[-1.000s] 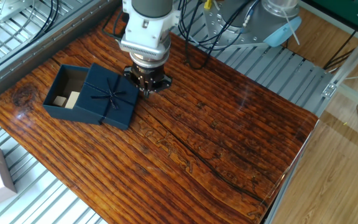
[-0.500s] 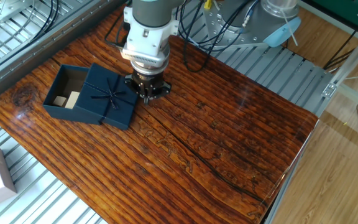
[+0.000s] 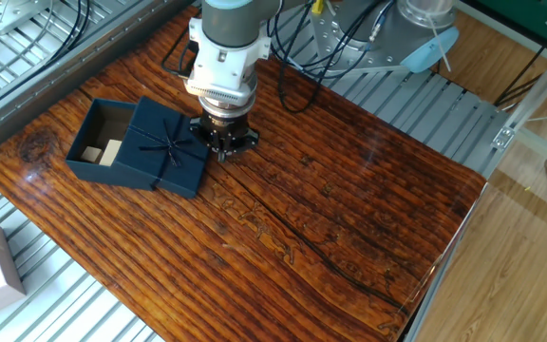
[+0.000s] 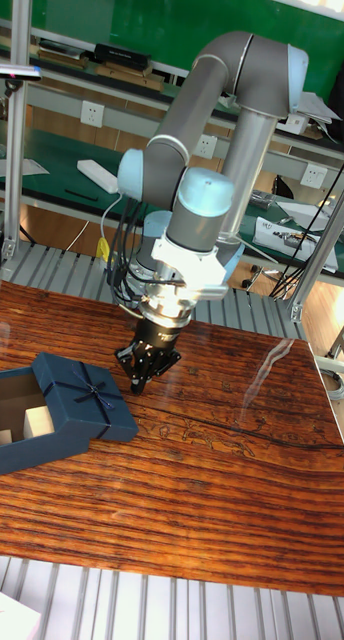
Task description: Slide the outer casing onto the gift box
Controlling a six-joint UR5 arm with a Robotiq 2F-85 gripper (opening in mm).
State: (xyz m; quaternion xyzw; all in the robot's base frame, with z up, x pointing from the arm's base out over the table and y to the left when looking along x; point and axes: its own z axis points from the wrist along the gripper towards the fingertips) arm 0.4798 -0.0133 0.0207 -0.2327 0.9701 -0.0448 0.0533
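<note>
on a wooden bench (image 3: 349, 209), the end effector (image 3: 222, 142), fingers apparently together, is just short of the outer casing (image 3: 169, 147) edge, half covering the gift box (image 3: 93, 142), seemingly to push.

Glossy wooden table (image 3: 349, 209), green back wall (image 4: 102, 25), workbench (image 4: 52, 165), wall sockets (image 4: 91, 113)

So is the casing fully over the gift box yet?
No, the outer casing covers only part of the gift box, whose open end with pale blocks is exposed.
</note>
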